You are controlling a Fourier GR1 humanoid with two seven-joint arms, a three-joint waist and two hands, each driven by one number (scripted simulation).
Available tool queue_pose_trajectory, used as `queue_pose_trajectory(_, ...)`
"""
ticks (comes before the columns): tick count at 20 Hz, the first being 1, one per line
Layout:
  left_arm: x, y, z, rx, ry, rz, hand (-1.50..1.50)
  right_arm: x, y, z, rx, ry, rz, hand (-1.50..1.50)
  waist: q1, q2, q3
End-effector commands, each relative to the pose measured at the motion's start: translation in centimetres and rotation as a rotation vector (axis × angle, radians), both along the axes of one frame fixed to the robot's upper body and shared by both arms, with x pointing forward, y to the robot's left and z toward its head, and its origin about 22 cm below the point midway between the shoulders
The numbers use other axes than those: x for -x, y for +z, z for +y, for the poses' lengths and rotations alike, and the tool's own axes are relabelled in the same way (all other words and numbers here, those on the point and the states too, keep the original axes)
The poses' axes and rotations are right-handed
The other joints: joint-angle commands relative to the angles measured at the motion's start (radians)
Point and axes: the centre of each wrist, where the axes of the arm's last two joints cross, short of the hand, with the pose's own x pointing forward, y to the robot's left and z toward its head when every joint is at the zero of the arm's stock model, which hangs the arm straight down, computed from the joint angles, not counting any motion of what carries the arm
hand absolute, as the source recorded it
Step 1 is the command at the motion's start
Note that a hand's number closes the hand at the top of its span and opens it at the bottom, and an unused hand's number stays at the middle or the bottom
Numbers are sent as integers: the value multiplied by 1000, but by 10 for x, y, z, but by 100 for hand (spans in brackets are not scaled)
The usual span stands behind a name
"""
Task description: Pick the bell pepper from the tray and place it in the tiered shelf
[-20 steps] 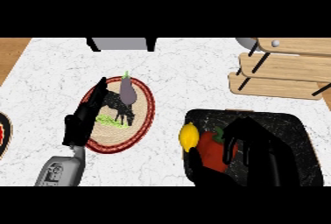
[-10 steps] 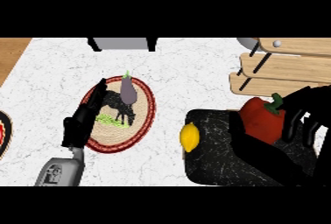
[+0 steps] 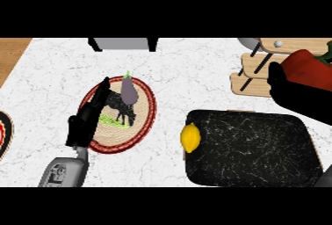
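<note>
At the upper right we see the right hand [image 3: 295, 94] curled round the bell pepper [image 3: 310, 66], by the tiered shelf [image 3: 250, 85]. Centre left, our left hand [image 3: 84, 123] rests straight-fingered at a plate's [image 3: 150, 110] edge.

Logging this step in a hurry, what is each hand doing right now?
Left hand: open, fingers straight, holding nothing.
Right hand: closed on the bell pepper.

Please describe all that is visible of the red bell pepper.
The glossy red bell pepper, green stem at its upper right, is off the black speckled tray. The black right hand curls around its lower left side, holding it above the light wooden tiered shelf. The view's right edge cuts it off partly.
</note>
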Motion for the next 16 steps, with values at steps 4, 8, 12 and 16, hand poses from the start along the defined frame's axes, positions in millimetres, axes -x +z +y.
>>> queue_pose_trajectory(4,6,-13,7,1,-2,2,0,-23,19,-23,3,-89,-21,150,0,0,0)
queue_pose_trajectory(8,1,8,10,9,11,-13,0,-47,35,-54,37,-105,-32,150,2,0,0)
queue_pose_trajectory(12,-1,0,11,-16,7,-13,0,-51,29,-57,148,-109,-41,150,0,1,0)
queue_pose_trajectory(16,8,0,1,-1,-1,3,0,-88,28,-57,167,-119,-55,150,10,2,0)
